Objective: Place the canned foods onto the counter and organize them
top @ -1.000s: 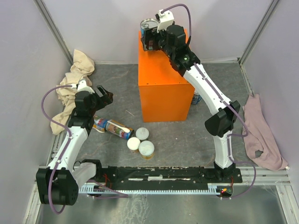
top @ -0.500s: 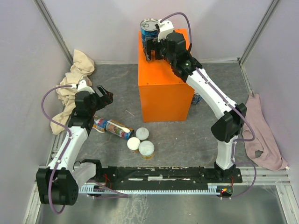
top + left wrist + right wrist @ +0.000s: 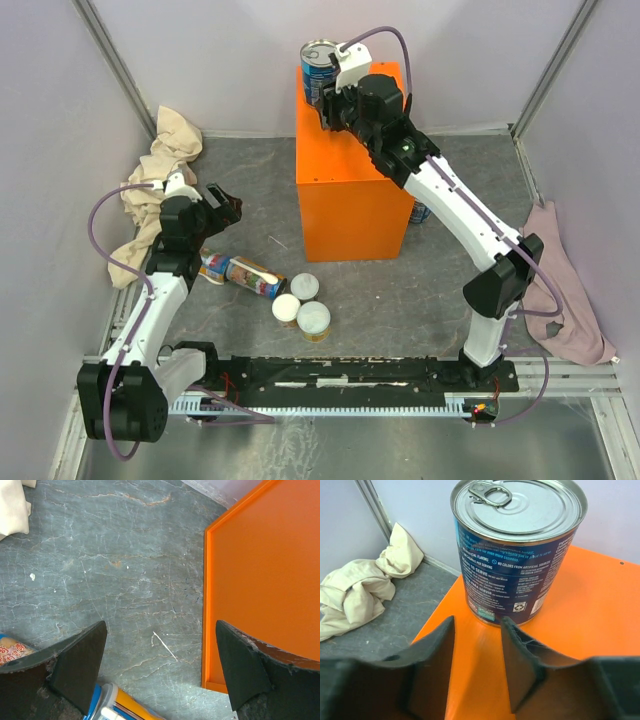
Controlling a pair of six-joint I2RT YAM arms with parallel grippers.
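Note:
A blue-labelled tin (image 3: pixel 320 68) (image 3: pixel 520 555) with a silver pull-tab top stands upright at the back left corner of the orange counter (image 3: pixel 350 200) (image 3: pixel 580 625). My right gripper (image 3: pixel 335 105) (image 3: pixel 477 622) hovers just in front of it, jaws narrower than the tin, apart and empty. My left gripper (image 3: pixel 228 205) (image 3: pixel 160 630) hangs wide open over the grey floor left of the counter (image 3: pixel 270 570). Under it lies a colourful can (image 3: pixel 240 272) (image 3: pixel 120 707) on its side. Three pale-lidded cans (image 3: pixel 305 303) stand clustered in front of the counter.
Another blue can (image 3: pixel 420 212) peeks out at the counter's right side. A beige cloth (image 3: pixel 165 170) (image 3: pixel 360 590) is heaped at the left wall, a pink cloth (image 3: pixel 555 280) along the right wall. The black rail (image 3: pixel 350 375) runs along the near edge.
My right gripper has drawn back from the blue tin toward me and narrowed its jaws. The tin stays upright on the counter. The left arm has not moved.

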